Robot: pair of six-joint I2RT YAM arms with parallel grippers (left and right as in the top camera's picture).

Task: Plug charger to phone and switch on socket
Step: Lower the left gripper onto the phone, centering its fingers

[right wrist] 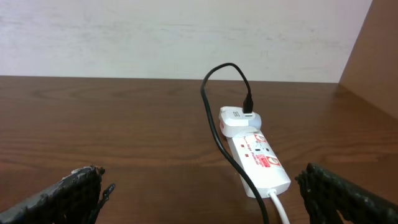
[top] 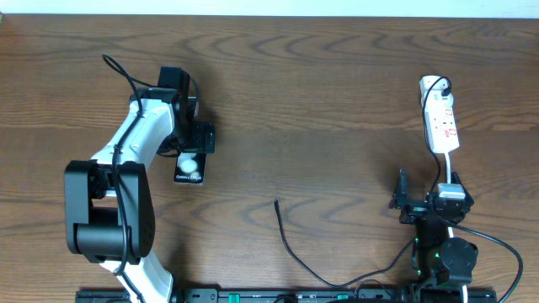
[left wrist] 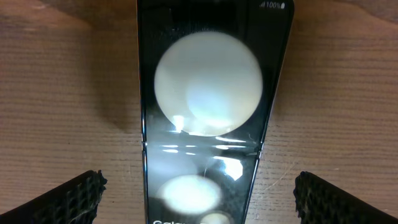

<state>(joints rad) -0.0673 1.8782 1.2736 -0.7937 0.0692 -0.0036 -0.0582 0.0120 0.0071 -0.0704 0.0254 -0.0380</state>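
The phone (top: 189, 166) is a glossy black slab with white round spots, lying flat on the table at the left. It fills the left wrist view (left wrist: 211, 106). My left gripper (top: 194, 143) hangs directly over it, open, a finger on each side (left wrist: 199, 199), not touching it. The white socket strip (top: 440, 124) with red markings lies at the right; it also shows in the right wrist view (right wrist: 258, 158). The black charger cable's free tip (top: 277, 202) lies mid-table; its other end sits in a white plug (right wrist: 239, 119). My right gripper (top: 425, 202) is open, short of the socket (right wrist: 199, 193).
The socket's white lead (right wrist: 280, 208) runs back toward my right arm's base (top: 446, 257). The charger cable (top: 316, 273) loops along the table's front edge. A wall (right wrist: 186, 37) stands behind the table's far edge.
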